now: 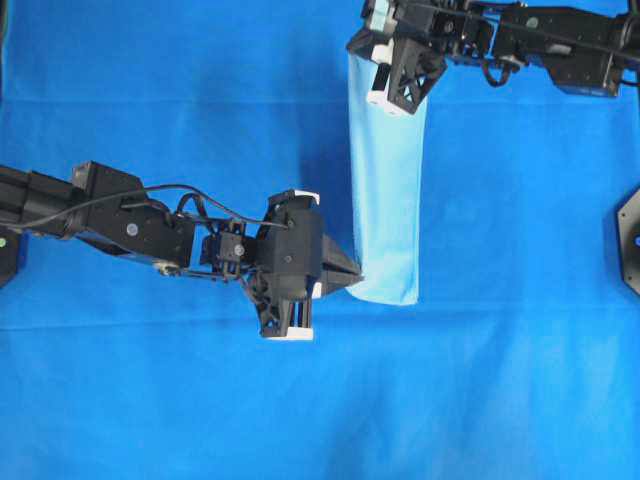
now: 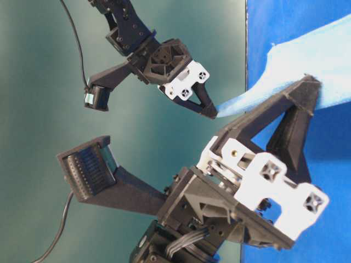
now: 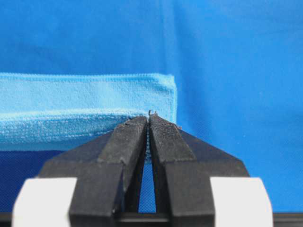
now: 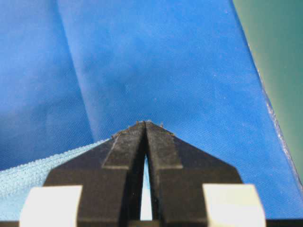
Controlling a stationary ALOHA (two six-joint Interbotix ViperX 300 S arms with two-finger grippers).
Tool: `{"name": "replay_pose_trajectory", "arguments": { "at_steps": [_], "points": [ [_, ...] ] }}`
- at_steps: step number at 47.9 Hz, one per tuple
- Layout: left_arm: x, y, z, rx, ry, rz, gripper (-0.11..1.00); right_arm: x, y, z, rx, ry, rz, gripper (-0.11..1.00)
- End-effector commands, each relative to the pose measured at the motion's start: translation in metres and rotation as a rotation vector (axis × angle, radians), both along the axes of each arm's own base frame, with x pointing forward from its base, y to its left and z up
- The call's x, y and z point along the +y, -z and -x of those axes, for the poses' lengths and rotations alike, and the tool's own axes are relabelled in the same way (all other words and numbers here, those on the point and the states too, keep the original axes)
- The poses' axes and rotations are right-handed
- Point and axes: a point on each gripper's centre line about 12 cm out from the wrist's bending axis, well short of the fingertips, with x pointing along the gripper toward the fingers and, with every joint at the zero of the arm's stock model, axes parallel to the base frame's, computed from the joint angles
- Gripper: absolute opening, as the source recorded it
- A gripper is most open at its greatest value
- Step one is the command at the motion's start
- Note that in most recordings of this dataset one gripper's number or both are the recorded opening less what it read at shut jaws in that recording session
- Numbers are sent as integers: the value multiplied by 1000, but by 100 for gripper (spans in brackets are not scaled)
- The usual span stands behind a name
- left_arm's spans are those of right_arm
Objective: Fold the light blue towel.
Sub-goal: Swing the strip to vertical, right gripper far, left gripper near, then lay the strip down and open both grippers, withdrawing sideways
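Note:
The light blue towel [image 1: 388, 190] is a long narrow folded strip running from far to near over the royal-blue cloth. My left gripper [image 1: 355, 274] is shut on its near left corner; in the left wrist view the jaws [image 3: 149, 118] pinch the towel's [image 3: 85, 99] raised top layer near its right end. My right gripper [image 1: 372, 68] is shut on the towel's far end; in the right wrist view the jaws [image 4: 146, 124] are closed with pale towel [image 4: 28, 177] between and beside them. In the table-level view the towel [image 2: 307, 55] hangs taut above the surface.
The large royal-blue cloth [image 1: 520, 380] covers the whole work surface. A black arm base [image 1: 628, 240] sits at the right edge. Bare green table [image 4: 279, 47] shows beyond the cloth's edge in the right wrist view.

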Motion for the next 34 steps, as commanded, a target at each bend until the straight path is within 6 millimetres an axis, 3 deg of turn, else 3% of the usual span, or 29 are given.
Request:
{"name": "replay_pose_trajectory", "arguments": {
  "at_steps": [1,9,12,15,21,25,27,34],
  "points": [
    [-3,-14,-3,-44,8,3,2,-5,-11,-2,-32,4,19,0],
    [0,-14,-4,-43,0,3,3,-6,-5,-4,-25,3,13,0],
    [1,-14,-4,-44,-1,3,13,-6,-4,-4,-30,1,12,1],
    [1,-14,-3,-43,0,1,30,-5,-5,-5,-38,-2,16,4],
    [1,-16,-1,-37,0,-1,69,-4,-5,-6,-40,-8,18,40],
    [3,-21,0,-34,-2,-1,85,-4,-5,-6,-39,-9,20,62],
    [3,-24,1,-31,-3,-1,86,-4,-5,-6,-40,-12,21,67],
    [4,-40,8,-10,-1,-6,84,-1,-11,-5,-43,-13,23,62]
  ]
}}
